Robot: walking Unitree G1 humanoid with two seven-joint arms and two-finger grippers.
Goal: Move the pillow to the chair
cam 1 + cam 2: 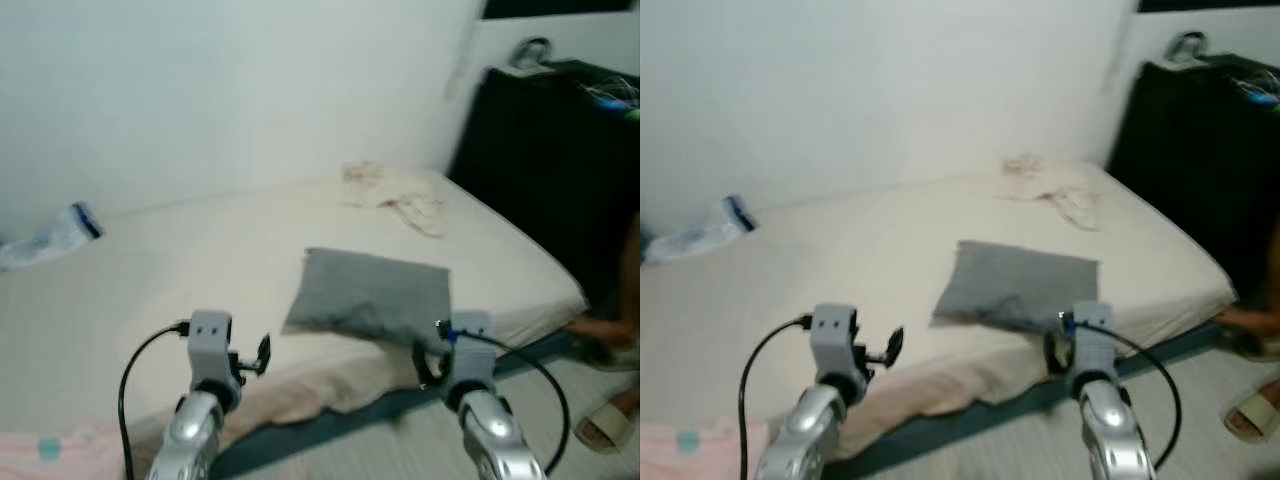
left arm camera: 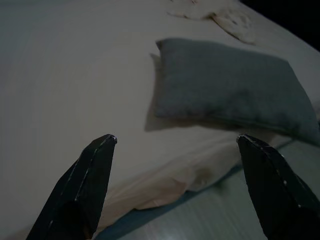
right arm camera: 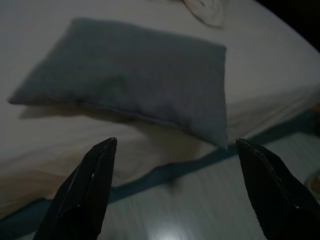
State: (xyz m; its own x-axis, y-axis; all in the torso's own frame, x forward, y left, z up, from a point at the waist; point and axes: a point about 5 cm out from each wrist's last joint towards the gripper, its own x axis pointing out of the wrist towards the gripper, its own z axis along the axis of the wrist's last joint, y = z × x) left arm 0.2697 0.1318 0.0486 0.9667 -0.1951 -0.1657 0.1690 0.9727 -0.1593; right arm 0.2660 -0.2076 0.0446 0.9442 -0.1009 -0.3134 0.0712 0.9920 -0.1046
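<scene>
Both pairs of jaws stand wide apart and hold nothing: the left gripper (image 2: pixel 175 142) and the right gripper (image 3: pixel 175 142) hover short of the bed (image 1: pixel 160 270), above the strip of floor (image 3: pixel 200 200) beside it, with their black fingers (image 2: pixel 82 185) pointing toward the mattress. Just ahead of them lies the grey pillow (image 1: pixel 375 292), flat on the pale sheet near the bed's near edge, its near corner sticking out over the drop; the right gripper sits close before that corner, while the left one faces bare sheet beside the pillow. Beyond the pillow a crumpled pale cloth (image 1: pixel 400 195) rests near the far side, a clear plastic bag (image 1: pixel 50 238) lies against the wall (image 1: pixel 220 90), a dark cabinet (image 1: pixel 550 160) stands at the robot's right, and a sandal (image 1: pixel 608 420) lies on the floor there. No chair can be made out. The main risk, I judge, is a poor grip: the pillow is soft and limp, so a pinch at one corner may let it sag, slip free and fall to the floor. Closing too low could catch the sheet along with it and drag the bedding. With the left gripper offset, a two-handed lift may come up lopsided. Turning to search for the chair, the robot could trip on the sandal.
</scene>
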